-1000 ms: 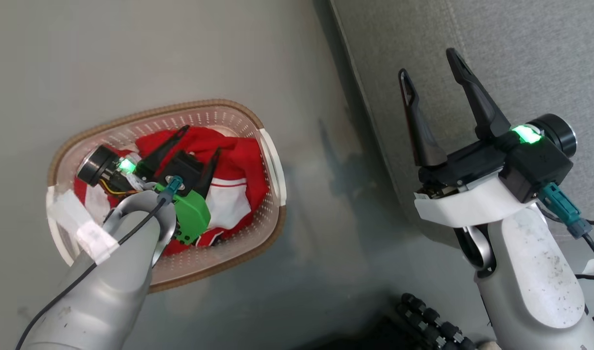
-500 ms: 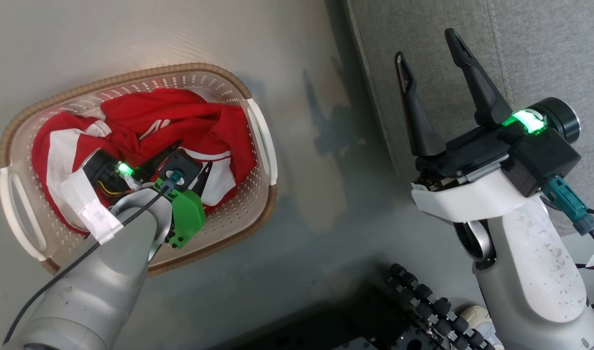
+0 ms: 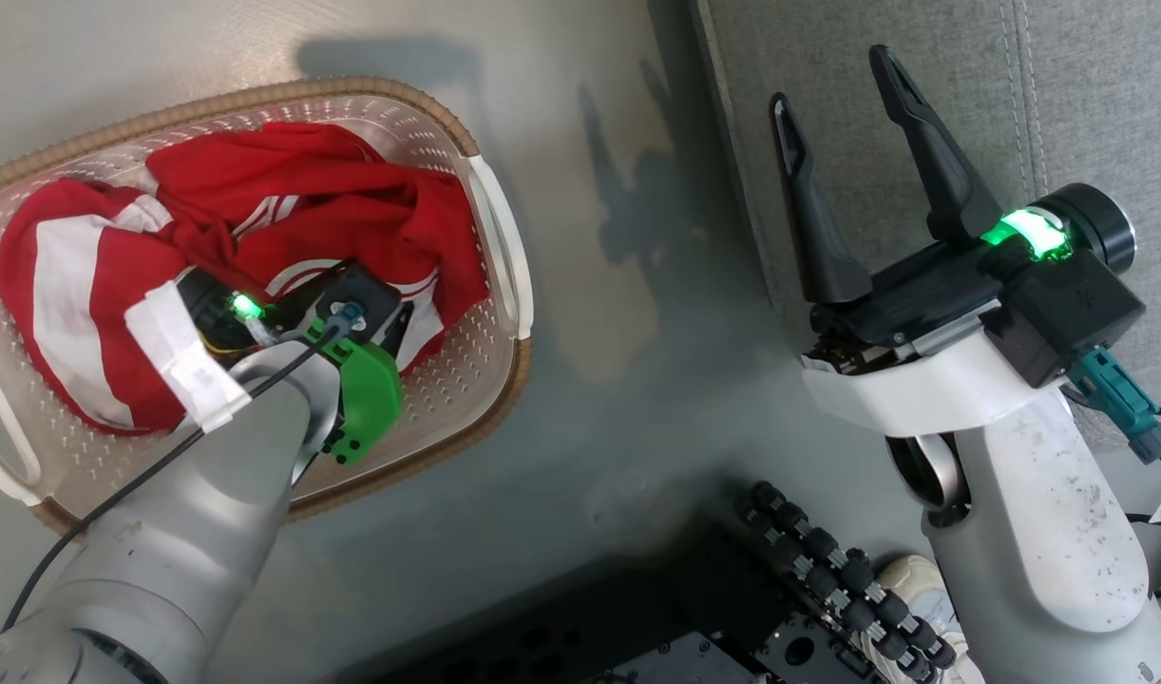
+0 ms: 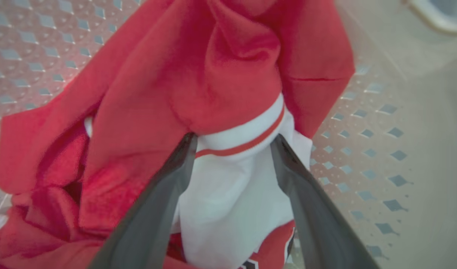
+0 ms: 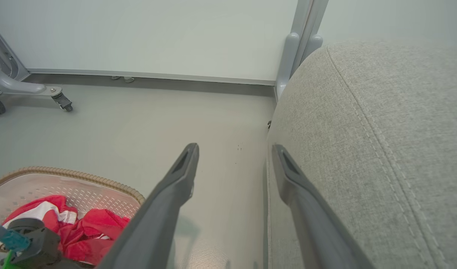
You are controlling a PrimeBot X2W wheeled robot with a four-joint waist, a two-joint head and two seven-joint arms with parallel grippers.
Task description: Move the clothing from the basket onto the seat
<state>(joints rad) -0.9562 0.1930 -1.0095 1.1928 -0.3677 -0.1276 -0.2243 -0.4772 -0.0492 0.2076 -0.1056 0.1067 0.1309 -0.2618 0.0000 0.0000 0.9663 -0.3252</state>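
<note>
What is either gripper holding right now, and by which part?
Nothing gripped yet: the left gripper, jaws wide, straddles a white red-striped fold of the clothing; the right gripper is open, empty.

Premises are presenting as an indoor test room or lab fitted out with household items. In the right wrist view, a smooth, bare grey floor [image 5: 101, 127] is running back to a plain pale wall [image 5: 157, 33], with a grey skirting strip [image 5: 157, 76] lying along its foot at 12 o'clock. A metal frame leg [image 5: 15, 87] is standing on a caster [image 5: 63, 101] at 10 o'clock. A grey post [image 5: 301, 41] is rising at 1 o'clock. The domestic furnishing is sitting low: a grey upholstered seat [image 5: 382, 130] at 3 o'clock, and a perforated laundry basket [image 5: 82, 175] at 8 o'clock, holding red and white clothing [image 5: 97, 228].
</note>
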